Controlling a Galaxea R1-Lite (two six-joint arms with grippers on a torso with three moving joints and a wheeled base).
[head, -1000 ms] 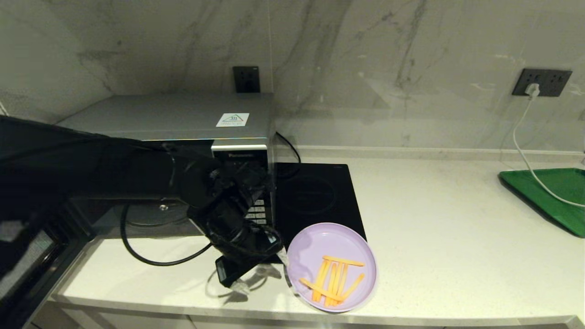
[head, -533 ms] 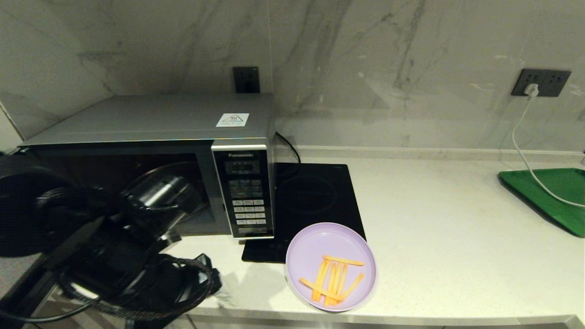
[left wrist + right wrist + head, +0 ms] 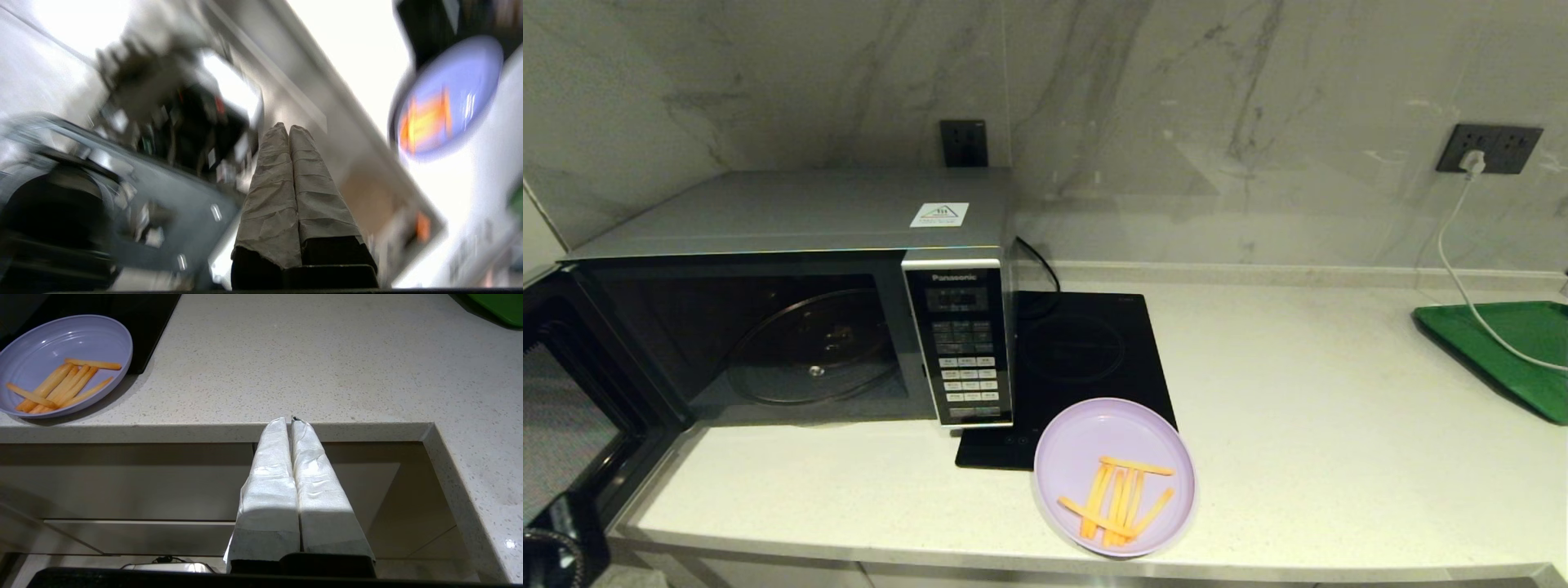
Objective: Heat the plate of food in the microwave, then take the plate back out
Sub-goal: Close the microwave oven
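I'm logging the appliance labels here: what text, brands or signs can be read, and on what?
"Panasonic": on the microwave, atop its keypad panel.
White sticker on the microwave's top: a triangle sign, its text too small to read.
Keypad button labels: too small to read.
Nothing else legible.

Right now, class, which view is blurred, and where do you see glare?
Left wrist view: heavy motion blur, the plate of food smeared, countertop blown out white. Head view: sharp, microwave interior dim. Right wrist view: crisp, with the plate's shadow.
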